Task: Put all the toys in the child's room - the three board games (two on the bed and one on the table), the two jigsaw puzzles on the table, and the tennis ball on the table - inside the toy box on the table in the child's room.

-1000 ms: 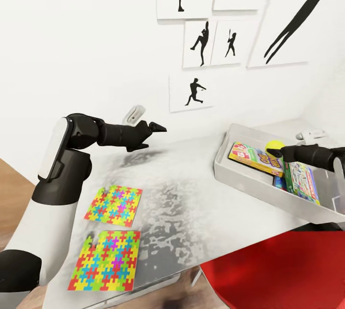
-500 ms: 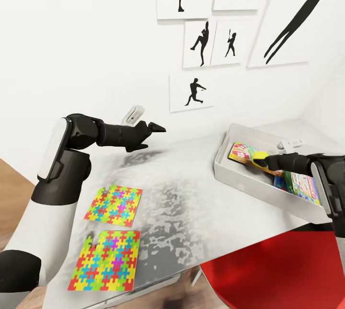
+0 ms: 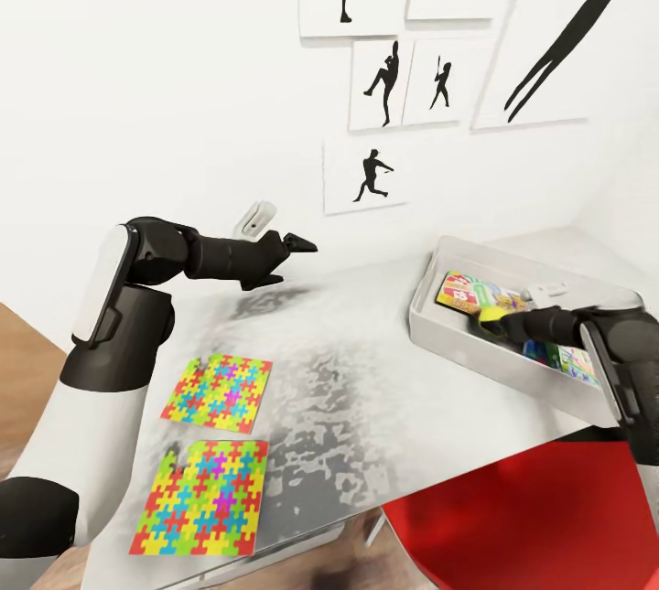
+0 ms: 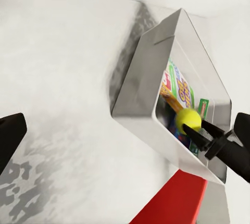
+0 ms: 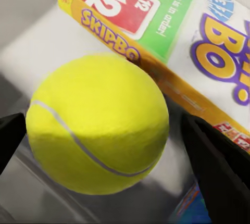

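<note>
1. Right hand (image 3: 491, 323) grips the ball (image 3: 491, 315) between its fingers, inside the box (image 3: 430, 320).
2. Ball sits beside the Skip-Bo game (image 5: 172, 31), low in the box.
3. Left hand (image 3: 297, 245), jaws unclear, nearer the puzzles (image 3: 219, 391).

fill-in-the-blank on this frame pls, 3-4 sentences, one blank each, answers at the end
1. The two jigsaw puzzles lie flat on the ____.
2. The tennis ball sits between the fingers of the ____ gripper.
3. The Skip-Bo board game lies inside the ____.
4. The left gripper hovers above the table, holding ____.

Missing words: table; right; toy box; nothing
</note>
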`<state>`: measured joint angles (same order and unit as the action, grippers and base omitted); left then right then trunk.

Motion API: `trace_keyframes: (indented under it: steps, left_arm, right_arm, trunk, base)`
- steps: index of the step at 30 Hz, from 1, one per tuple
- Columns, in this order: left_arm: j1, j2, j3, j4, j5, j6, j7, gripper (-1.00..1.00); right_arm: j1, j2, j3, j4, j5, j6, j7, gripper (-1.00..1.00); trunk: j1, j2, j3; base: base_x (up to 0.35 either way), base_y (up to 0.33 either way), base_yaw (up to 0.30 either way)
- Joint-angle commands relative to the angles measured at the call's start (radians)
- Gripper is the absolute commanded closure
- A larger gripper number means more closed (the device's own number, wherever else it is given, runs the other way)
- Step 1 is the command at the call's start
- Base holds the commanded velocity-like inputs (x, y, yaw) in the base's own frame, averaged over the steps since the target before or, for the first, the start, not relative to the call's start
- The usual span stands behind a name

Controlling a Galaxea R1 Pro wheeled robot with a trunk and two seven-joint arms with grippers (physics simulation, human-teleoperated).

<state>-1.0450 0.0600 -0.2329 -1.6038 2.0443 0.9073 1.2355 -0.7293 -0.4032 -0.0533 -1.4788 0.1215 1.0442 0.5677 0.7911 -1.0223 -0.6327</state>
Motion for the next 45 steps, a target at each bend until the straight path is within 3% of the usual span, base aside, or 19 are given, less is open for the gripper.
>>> trace_keyframes:
  steps: [1, 12, 16, 17, 18, 19, 20, 22, 25, 33, 39, 43, 45]
  left_arm:
    - [-0.001, 0.000, 0.000, 0.000, 0.008, 0.004, 0.010, -1.00]
    - [0.000, 0.001, 0.000, -0.001, 0.008, 0.004, 0.010, -1.00]
    - [0.011, 0.004, -0.008, -0.002, -0.002, 0.004, 0.014, -1.00]
    - [0.025, 0.007, -0.009, -0.002, -0.004, 0.007, 0.016, -1.00]
    - [0.067, 0.012, -0.005, -0.002, -0.006, 0.013, 0.015, -1.00]
    - [0.102, 0.017, 0.000, -0.002, -0.010, 0.017, 0.014, -1.00]
    - [0.142, 0.038, 0.019, -0.001, -0.022, 0.023, 0.012, -1.00]
    - [0.170, 0.063, 0.041, 0.001, -0.034, 0.028, 0.008, -1.00]
    - [0.186, 0.076, 0.053, 0.002, -0.040, 0.031, 0.006, -1.00]
    - [0.191, 0.080, 0.058, 0.003, -0.042, 0.031, 0.006, -1.00]
    - [0.192, 0.080, 0.059, 0.004, -0.042, 0.031, 0.006, -1.00]
    - [0.191, 0.076, 0.070, 0.006, -0.042, 0.029, 0.004, -1.00]
    - [0.191, 0.075, 0.071, 0.007, -0.042, 0.029, 0.004, -1.00]
  right_arm:
    - [0.000, 0.000, 0.003, 0.000, 0.013, 0.003, 0.010, -1.00]
    - [0.001, 0.000, 0.003, -0.001, 0.015, 0.003, 0.010, -1.00]
    - [0.008, -0.005, -0.018, -0.091, 0.005, 0.003, 0.015, -1.00]
    - [0.012, -0.005, -0.046, -0.107, 0.002, 0.003, 0.016, -1.00]
    - [0.015, -0.003, -0.114, -0.121, 0.000, 0.003, 0.019, -1.00]
    - [0.016, -0.002, -0.158, -0.127, 0.000, -0.016, 0.020, -1.00]
    - [0.020, 0.000, -0.199, -0.132, -0.001, -0.103, 0.022, -1.00]
    - [0.031, 0.001, -0.234, -0.134, -0.002, -0.178, 0.038, -1.00]
    - [0.038, 0.003, -0.280, -0.136, -0.003, -0.215, 0.058, -1.00]
    - [0.040, 0.009, -0.302, -0.138, -0.004, -0.206, 0.069, -1.00]
    - [0.047, 0.009, -0.321, -0.138, -0.005, -0.205, 0.203, -1.00]
    - [0.051, 0.066, -0.328, -0.138, -0.005, -0.213, 0.223, -1.00]
    - [0.051, 0.068, -0.326, -0.138, -0.005, -0.213, 0.223, -1.00]
  trunk:
    - [0.000, -0.001, -0.001]
    - [0.000, -0.001, -0.001]
    - [0.000, -0.001, -0.001]
    - [0.000, -0.001, -0.001]
    - [0.000, -0.001, -0.001]
    - [0.000, -0.001, -0.001]
    - [0.000, -0.001, -0.001]
    - [0.000, -0.001, -0.001]
    - [0.000, -0.001, -0.001]
    - [0.000, -0.001, 0.008]
    - [0.000, -0.001, 0.017]
    - [0.000, -0.001, 0.024]
    - [0.000, -0.001, 0.027]
  base:
    - [0.000, 0.000, 0.000]
    - [0.000, 0.000, 0.000]
    - [0.000, 0.000, 0.000]
    - [0.000, 0.000, 0.000]
    - [0.000, 0.000, 0.000]
    - [0.000, 0.000, 0.000]
    - [0.000, 0.000, 0.000]
    - [0.000, 0.000, 0.000]
    - [-0.031, 0.007, 0.000]
    - [-0.095, 0.058, -0.004]
    - [-0.008, 0.006, 0.000]
    - [-0.014, 0.179, 0.000]
    - [-0.076, 0.290, 0.000]
